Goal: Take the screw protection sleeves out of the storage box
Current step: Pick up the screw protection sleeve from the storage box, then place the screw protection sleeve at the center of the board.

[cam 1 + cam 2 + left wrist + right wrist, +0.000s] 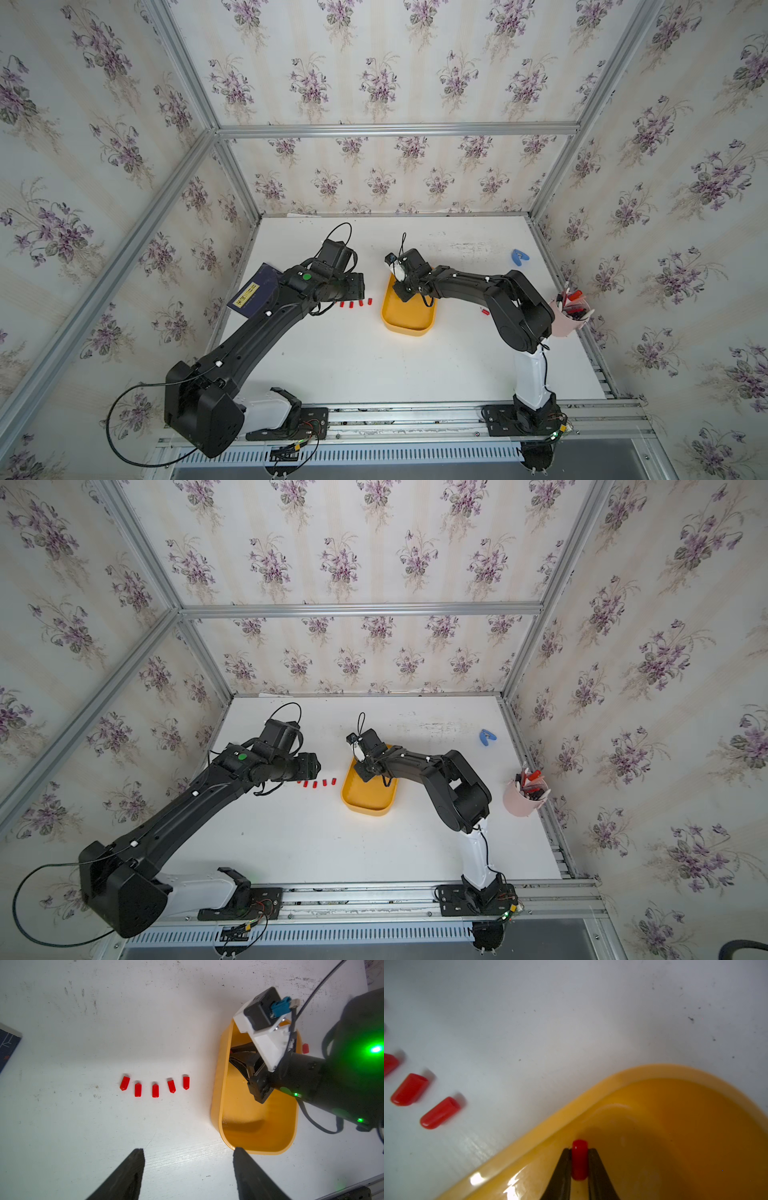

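Right gripper [580, 1150] is down inside the storage box [675, 1118], jaws pinched narrow on one red sleeve [579, 1161], close to the wall at a rounded corner. Can't tell whether that sleeve touches the box floor. It's the only sleeve I can see in the box. In both top views the right arm covers part of the inside.

Row of five sleeves [155, 1090] lies on the table [83, 1126], just beside the box on the left arm's side, each apart from the next. One more red cap [305, 1048] sits on the table just outside the opposite wall.

Left gripper [188, 1150] hovers over the table near the row, jaws wide, holding nothing.

Pink cup [561, 327] at the table's right edge holds red and black pens.
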`<state>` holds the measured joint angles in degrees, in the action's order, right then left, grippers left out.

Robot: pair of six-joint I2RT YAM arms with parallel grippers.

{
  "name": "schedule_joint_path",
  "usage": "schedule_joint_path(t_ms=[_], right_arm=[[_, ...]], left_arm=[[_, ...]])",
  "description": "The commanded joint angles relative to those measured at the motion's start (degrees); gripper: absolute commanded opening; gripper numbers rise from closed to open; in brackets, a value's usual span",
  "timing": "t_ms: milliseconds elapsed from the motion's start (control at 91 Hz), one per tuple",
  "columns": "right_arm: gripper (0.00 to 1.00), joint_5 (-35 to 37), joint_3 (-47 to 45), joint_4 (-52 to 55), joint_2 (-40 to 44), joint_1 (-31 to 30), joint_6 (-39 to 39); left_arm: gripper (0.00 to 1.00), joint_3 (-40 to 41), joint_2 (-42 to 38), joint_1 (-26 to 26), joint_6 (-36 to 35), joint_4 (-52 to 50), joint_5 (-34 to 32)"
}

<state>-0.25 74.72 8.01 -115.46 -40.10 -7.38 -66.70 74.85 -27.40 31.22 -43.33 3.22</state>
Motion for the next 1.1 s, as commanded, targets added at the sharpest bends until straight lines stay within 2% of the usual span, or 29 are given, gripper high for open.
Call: schedule_joint_path(t_ms=[0,176,286,473,714,934,1088], right_arm=[[0.19,0.3,-0.9,-0.7,2.8,0.0,2.1],[0.18,-0.4,-3.2,-0.5,8.7,0.1,6.3],[0.18,0.0,-5.1,0.2,13.1,0.3,11.5],[0.18,5.0,-12.3,2.0,23.5,0.6,19.1],[0.21,6.3,-23.3,4.7,37.1,6.9,22.9],[0.21,2.9,-31.0,0.0,38.1,16.9,21.2],[0.21,1.5,-31.6,-2.5,35.0,21.4,18.2]], left_arm=[[0.72,0.2,0.4,0.1,-0.3,0.9,0.5],[0.72,0.4,0.7,0.1,-0.2,1.2,0.7],[0.72,0.5,0.7,0.1,-0.2,1.2,0.7],[0.72,1.1,0.6,0.1,0.1,1.2,1.1],[0.71,1.9,0.2,0.1,0.5,1.7,1.6],[0.71,1.9,0.4,0.0,0.4,2.0,2.4],[0.71,2.0,0.5,0.0,0.2,1.8,2.1]])
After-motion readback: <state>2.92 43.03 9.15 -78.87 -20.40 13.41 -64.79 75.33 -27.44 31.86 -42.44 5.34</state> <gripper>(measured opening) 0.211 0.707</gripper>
